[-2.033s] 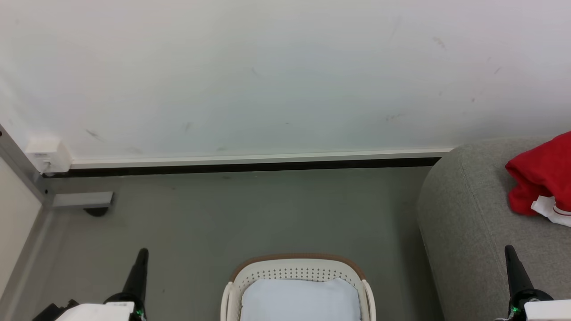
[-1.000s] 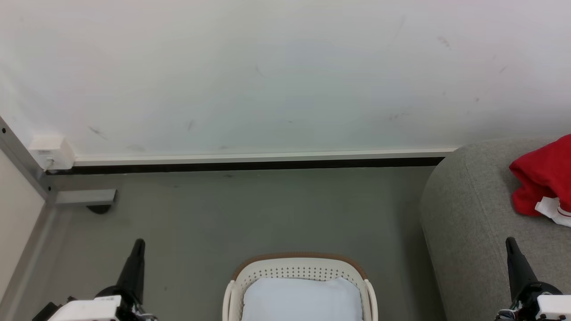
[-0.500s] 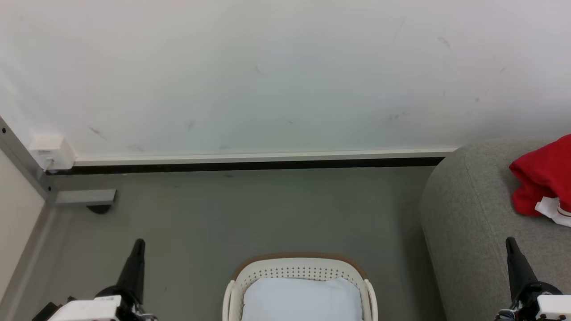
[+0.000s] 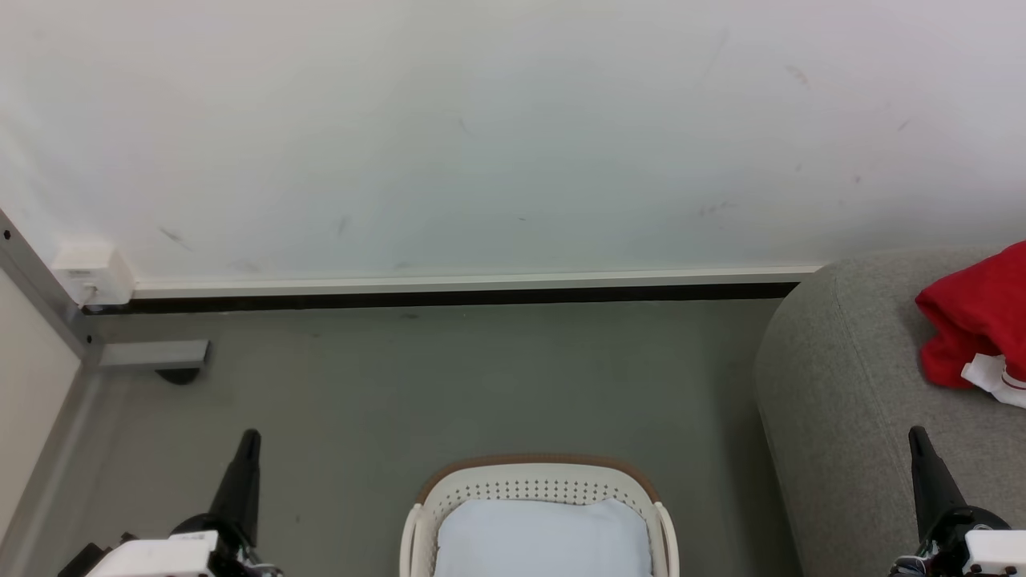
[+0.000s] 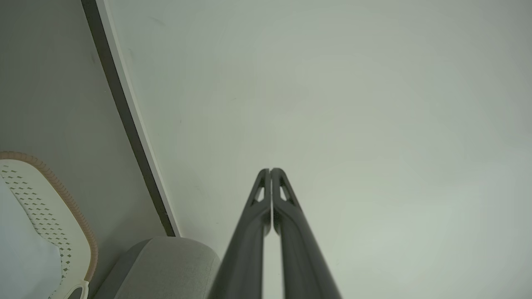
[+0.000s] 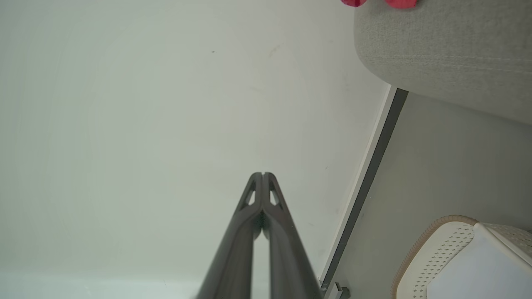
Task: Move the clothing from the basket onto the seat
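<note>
Resting on the seat (image 4: pixel 842 401), at 3 o'clock in the head view: the clothing (image 4: pixel 974 320). It is a bunched red garment with a white trim band at its lower edge, cut off by the right border. The seat is a light grey fabric sofa with a rounded end and a visible seam.

The basket (image 4: pixel 537 479) stands on the grey floor (image 4: pixel 481 377) at 6 o'clock, near the seat's end but apart from it. It has a cream perforated wall, a brown rim and white side handles. A flat pale white sheet (image 4: pixel 545 537) lies inside it.

The left gripper (image 4: pixel 250 439) is at 7 o'clock, over the floor and well apart from the basket. In the left wrist view its fingers (image 5: pixel 257 216) are pressed together tip to tip with nothing between them, pointing at the white wall (image 4: pixel 481 120).

The right gripper (image 4: pixel 917 434) is at 5 o'clock, over the seat, near the clothing but not touching it. In the right wrist view its fingers (image 6: pixel 276 216) are likewise closed, tips touching, gripping nothing.

Right wrist view: seat end at 1 o'clock with slivers of red at the top edge, basket at 5 o'clock.
Left wrist view: basket at 8 o'clock, seat corner at 7 o'clock.

The wall is scuffed, with a white skirting board (image 4: pixel 481 283) above a dark strip. A small white box (image 4: pixel 90 272) sits at the wall's foot at 9 o'clock, beside a grey metal frame (image 4: pixel 152 353).
</note>
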